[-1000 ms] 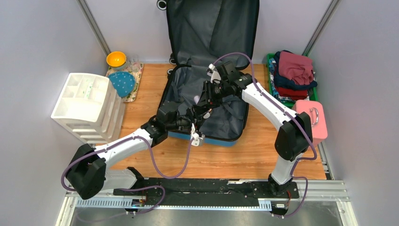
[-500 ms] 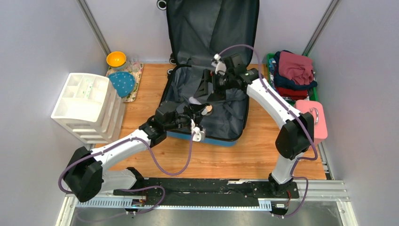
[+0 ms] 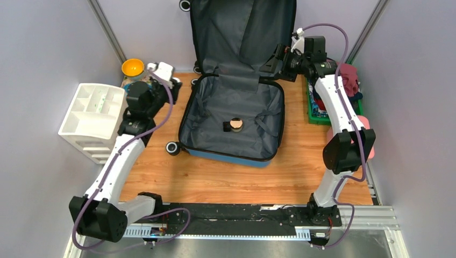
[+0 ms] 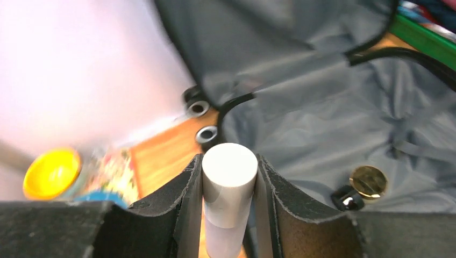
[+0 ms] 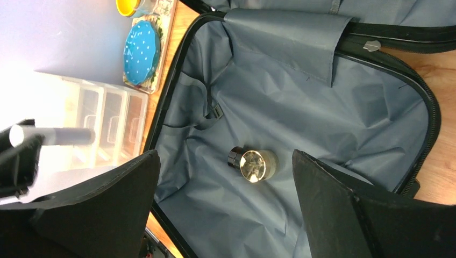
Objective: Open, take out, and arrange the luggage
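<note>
On the table, luggage lies between left fingers pinching a tube and spread right fingers.

white arm links, black joints, purple cables, black leathery tool fingers

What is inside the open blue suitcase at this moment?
One small gold-capped jar lies on the grey lining of the luggage, in its lower half; a small black item lies beside it. Anything under the fabric flap by the hinge is hidden.
</note>
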